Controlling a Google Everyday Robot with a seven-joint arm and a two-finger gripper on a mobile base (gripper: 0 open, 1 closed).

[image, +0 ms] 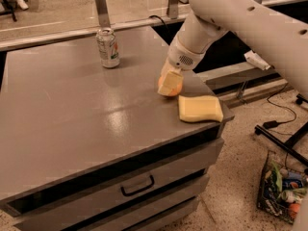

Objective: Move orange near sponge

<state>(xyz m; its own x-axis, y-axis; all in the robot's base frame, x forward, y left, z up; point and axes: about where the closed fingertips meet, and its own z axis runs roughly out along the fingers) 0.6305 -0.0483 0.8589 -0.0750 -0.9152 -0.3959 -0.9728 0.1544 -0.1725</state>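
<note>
The orange (176, 89) is mostly hidden behind my gripper's pale-yellow fingers (170, 83); only its lower edges show, low on the grey tabletop (72, 109). My gripper (170, 85) is opening around the orange, at the right side of the table. The sponge (199, 108), a pale-yellow pad with wavy sides, lies flat at the table's right front corner, just right of and in front of the gripper, a small gap away.
A drink can (108, 47) stands upright at the back of the table, left of the arm. The table's right edge runs just beyond the sponge. A drawer handle (137, 186) faces front. A basket of items (283, 189) sits on the floor at right.
</note>
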